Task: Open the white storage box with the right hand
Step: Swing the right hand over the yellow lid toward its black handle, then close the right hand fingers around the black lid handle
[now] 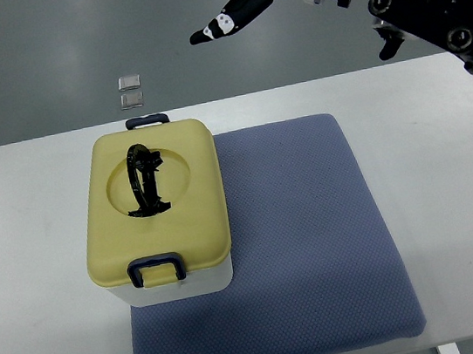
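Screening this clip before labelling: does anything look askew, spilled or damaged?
Nothing spilled or damaged. The storage box sits closed, slightly rotated, overhanging the left edge of the blue mat. The right robot hand is raised, far from it.

Storage box (155, 215) on mat's (308, 246) left edge; mat right half bare.

One storage box (155, 215) with two dark latches, one blue mat (308, 246), one worktop (445, 156), two small squares (130, 90) on the floor, one robot hand (228, 20) at upper right.
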Robot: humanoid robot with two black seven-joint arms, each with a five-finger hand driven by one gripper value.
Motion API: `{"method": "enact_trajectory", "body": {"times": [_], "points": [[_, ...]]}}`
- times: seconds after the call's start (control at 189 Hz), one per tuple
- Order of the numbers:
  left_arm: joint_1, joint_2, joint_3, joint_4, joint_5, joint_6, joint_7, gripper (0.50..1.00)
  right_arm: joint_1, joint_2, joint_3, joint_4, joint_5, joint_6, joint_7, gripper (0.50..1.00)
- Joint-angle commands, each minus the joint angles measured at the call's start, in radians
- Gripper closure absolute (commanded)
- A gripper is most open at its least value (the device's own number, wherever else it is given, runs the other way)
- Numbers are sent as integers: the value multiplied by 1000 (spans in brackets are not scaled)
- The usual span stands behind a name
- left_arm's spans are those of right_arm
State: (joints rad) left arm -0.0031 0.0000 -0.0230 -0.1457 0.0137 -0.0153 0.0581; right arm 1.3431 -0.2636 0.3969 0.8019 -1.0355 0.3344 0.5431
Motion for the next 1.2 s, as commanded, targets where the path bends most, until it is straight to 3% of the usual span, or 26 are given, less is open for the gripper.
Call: {"method": "enact_trajectory", "body": {"times": [0.0,0.164,0.397,0.761,0.872,0.941,1.036,1.195], "points": [[0,0,0,0,0,0,0,500,94,23,-73,33,-73,64,0,574],[0,0,0,0,0,0,0,500,180,109,-151,43,-216,133,0,574],[0,0,0,0,0,0,0,500,209,233,-164,45,-437,138,-2,579],[0,0,0,0,0,0,0,500,235,250,-247,89,-578,173,0,599],[0,0,0,0,0,0,0,500,237,253,-256,92,-603,173,0,646],[0,0,0,0,0,0,0,500,235,256,-256,92,-630,166,0,703],[0,0,0,0,0,0,0,500,235,258,-254,92,-635,164,0,709],[0,0,0,0,0,0,0,500,231,258,-254,92,-635,164,1,767]]}}
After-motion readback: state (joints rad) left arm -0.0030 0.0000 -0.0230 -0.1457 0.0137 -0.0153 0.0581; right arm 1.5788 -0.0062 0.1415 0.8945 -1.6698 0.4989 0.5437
